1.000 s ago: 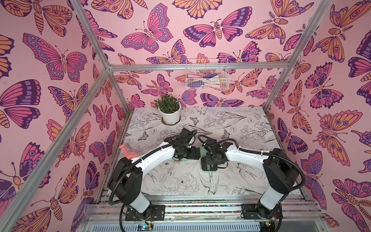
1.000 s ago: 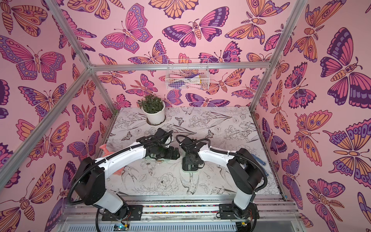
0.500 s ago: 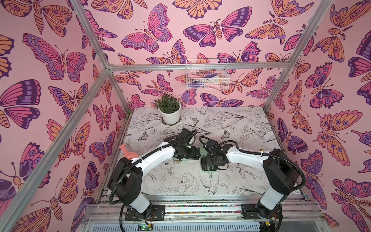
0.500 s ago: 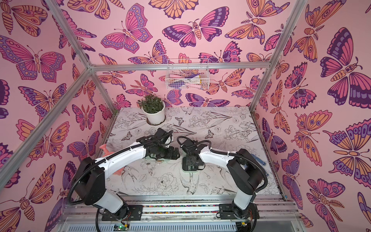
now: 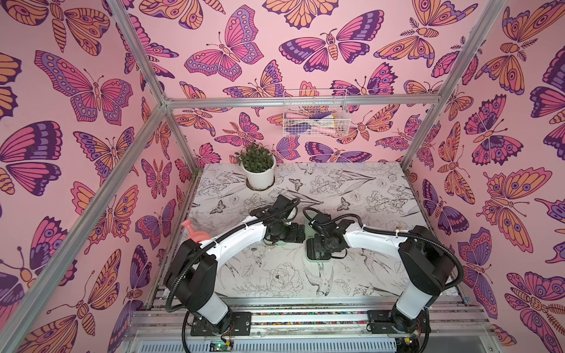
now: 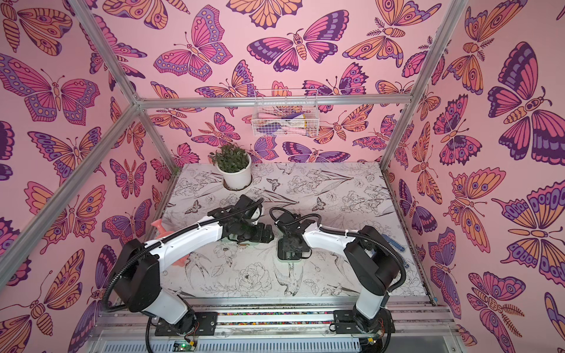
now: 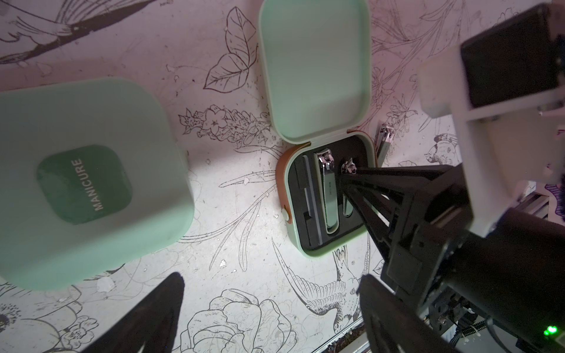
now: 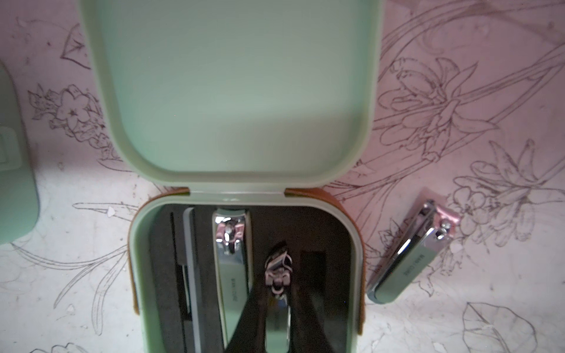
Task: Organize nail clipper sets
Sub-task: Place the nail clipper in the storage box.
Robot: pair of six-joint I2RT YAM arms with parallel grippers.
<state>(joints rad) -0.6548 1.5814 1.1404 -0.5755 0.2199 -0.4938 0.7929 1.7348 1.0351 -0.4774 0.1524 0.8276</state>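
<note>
**Right gripper.** In the right wrist view, the right gripper (image 8: 276, 293) is closed on the small clipper (image 8: 276, 275), pinching its body from both sides. The small clipper is over the black insert of the open case (image 8: 136, 275), with its head pointing toward the hinge. It cannot be determined whether it is seated in a slot.

**Open case.** The lid (image 8: 229, 91) is folded fully back and lies flat on the table (image 5: 275, 275). Inside the base:
- The large clipper (image 8: 234, 275) lies in its slot, just beside the small clipper.
- The file (image 8: 192, 259) lies in a slot on the far side of the large clipper.

An orange-brown band runs around the base. In both top views the case sits near the table centre, under the right gripper (image 5: 318, 259) (image 6: 289, 257).

**Loose clipper.** The loose clipper (image 8: 409, 256) lies on the table just outside the base wall, apart from it and at an angle to it.

**Left gripper.** In the left wrist view, the left gripper (image 7: 272, 278) is spread wide, and bare table shows between its fingers (image 7: 153, 314). The closed case (image 7: 85, 183), labelled MANICURE, lies near one finger. Contact cannot be determined. In a top view the left gripper (image 5: 293, 235) is beside the right gripper, close to it.

**Other items.** A watering can (image 5: 195, 233) stands at the left table edge. A plant pot (image 5: 260, 178) stands at the rear.
</note>
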